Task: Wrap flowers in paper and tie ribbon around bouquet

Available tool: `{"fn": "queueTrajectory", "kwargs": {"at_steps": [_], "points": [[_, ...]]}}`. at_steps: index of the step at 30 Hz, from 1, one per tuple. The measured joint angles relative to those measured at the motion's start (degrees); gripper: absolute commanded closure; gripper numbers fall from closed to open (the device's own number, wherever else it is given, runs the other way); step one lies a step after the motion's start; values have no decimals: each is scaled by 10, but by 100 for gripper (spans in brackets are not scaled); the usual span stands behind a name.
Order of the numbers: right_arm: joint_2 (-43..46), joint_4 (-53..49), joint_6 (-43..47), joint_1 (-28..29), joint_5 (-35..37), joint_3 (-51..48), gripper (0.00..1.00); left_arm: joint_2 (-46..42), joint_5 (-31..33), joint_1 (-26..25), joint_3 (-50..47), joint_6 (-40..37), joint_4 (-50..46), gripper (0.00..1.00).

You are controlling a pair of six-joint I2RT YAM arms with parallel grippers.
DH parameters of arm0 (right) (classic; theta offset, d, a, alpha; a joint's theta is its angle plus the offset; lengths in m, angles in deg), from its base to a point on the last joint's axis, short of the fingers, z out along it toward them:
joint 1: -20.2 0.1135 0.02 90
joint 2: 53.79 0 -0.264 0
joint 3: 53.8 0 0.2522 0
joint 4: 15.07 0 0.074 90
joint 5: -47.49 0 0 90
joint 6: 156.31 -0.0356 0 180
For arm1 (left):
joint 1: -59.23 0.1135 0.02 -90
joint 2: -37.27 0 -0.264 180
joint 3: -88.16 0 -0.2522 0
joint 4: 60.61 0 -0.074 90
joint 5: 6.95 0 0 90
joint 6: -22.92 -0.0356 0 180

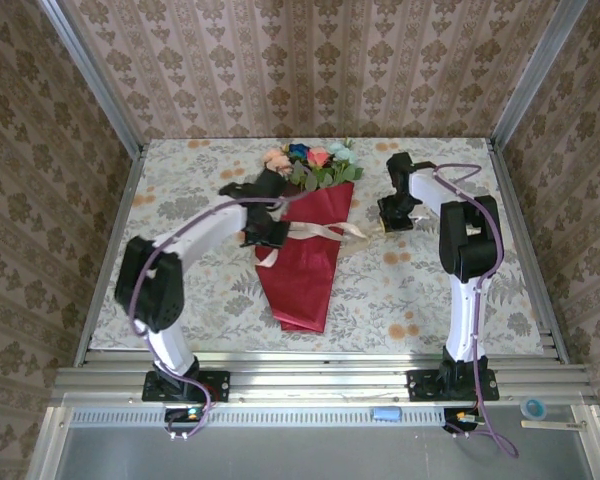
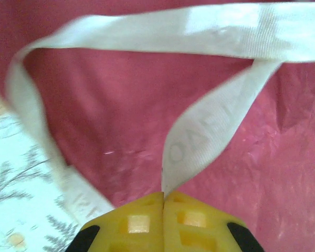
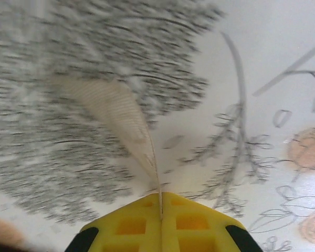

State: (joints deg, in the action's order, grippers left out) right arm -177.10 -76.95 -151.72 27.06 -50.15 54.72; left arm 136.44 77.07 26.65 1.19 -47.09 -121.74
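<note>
And there's the bouquet (image 1: 302, 262): a long cone of creased dark red wrapping paper (image 2: 121, 100), lying flat, narrow tip toward the near side and wide rim toward the far side. Pink, red, blue and teal artificial flowers (image 1: 315, 157) and green leaves (image 1: 325, 178) spill out over that rim. A narrow cream satin ribbon (image 1: 323, 231) crosses the cone below the blooms, one end trailing left, the other right. Up close, it loops loosely above the red sheet.

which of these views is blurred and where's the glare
Right wrist view: the tablecloth print is smeared by motion blur at upper left, and the ribbon end is soft. Left wrist view: the ribbon's top strip is washed out by glare, its left loop is blurred, and the paper is soft. Top external view: sharp except for the motion-blurred left arm, and evenly lit.
</note>
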Motion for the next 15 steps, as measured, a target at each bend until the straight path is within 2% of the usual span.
{"fn": "queueTrajectory", "kwargs": {"at_steps": [5,7,12,15], "points": [[8,18,43,-28,11,31,100,-88,-38,99,-52,37,16,100],[15,17,58,-43,14,31,100,-113,-55,153,-78,56,25,100],[22,17,91,-82,18,31,100,-138,-99,290,-137,113,61,100],[22,16,110,-106,20,31,100,-138,-117,352,-167,147,77,100]]}}
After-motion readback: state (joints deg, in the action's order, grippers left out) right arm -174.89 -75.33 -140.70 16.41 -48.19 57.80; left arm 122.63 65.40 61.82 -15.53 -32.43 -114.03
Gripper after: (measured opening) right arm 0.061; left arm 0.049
